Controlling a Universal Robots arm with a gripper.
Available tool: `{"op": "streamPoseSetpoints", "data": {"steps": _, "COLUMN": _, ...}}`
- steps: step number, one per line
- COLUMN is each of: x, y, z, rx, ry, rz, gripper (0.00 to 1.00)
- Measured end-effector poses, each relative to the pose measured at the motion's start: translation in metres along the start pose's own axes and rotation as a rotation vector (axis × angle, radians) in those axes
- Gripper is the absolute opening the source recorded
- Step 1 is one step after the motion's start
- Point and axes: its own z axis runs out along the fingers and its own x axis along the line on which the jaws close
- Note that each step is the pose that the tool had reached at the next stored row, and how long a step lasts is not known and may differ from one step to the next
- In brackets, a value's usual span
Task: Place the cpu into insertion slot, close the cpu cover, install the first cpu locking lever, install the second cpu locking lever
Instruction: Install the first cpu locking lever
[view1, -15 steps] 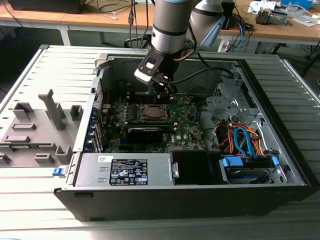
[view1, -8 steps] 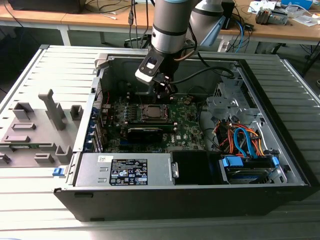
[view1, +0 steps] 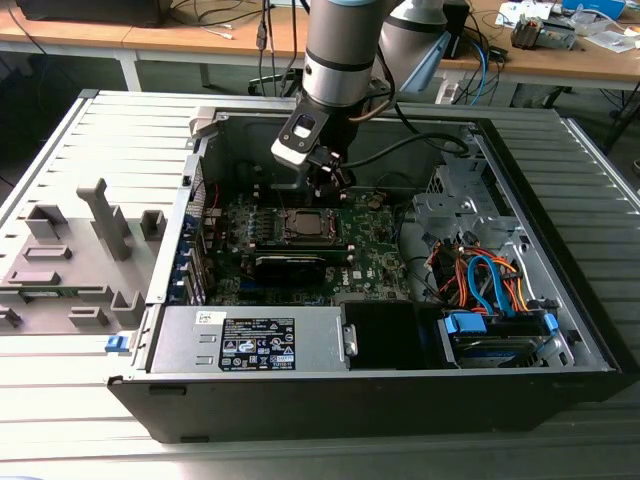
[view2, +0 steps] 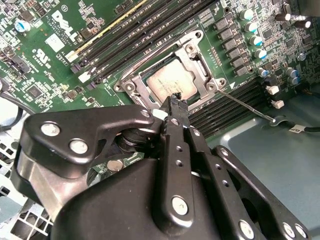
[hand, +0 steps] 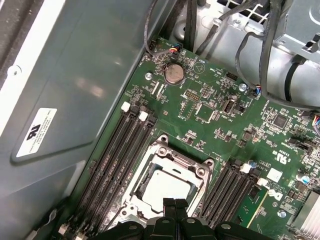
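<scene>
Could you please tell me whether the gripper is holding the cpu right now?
No, in the second wrist view the cpu lies flat on the motherboard, framed by the cpu cover.

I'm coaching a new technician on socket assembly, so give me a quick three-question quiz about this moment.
1. True or false: the cpu already lies in its socket on the motherboard.
2. In the second wrist view, the tip of the claw is nearest to: A) the coin battery, B) the edge of the cpu cover, C) the blue cables.
3. Fill in: the claw is ____ (open or shut).

Key: 1 true; 2 B; 3 shut.
</scene>
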Motion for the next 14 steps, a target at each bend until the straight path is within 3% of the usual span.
{"op": "streamPoseSetpoints", "data": {"steps": 14, "x": 0.0, "y": 0.0, "z": 0.0, "rx": 0.0011, "ry": -0.0013, "rz": -0.028, "gripper": 0.11}}
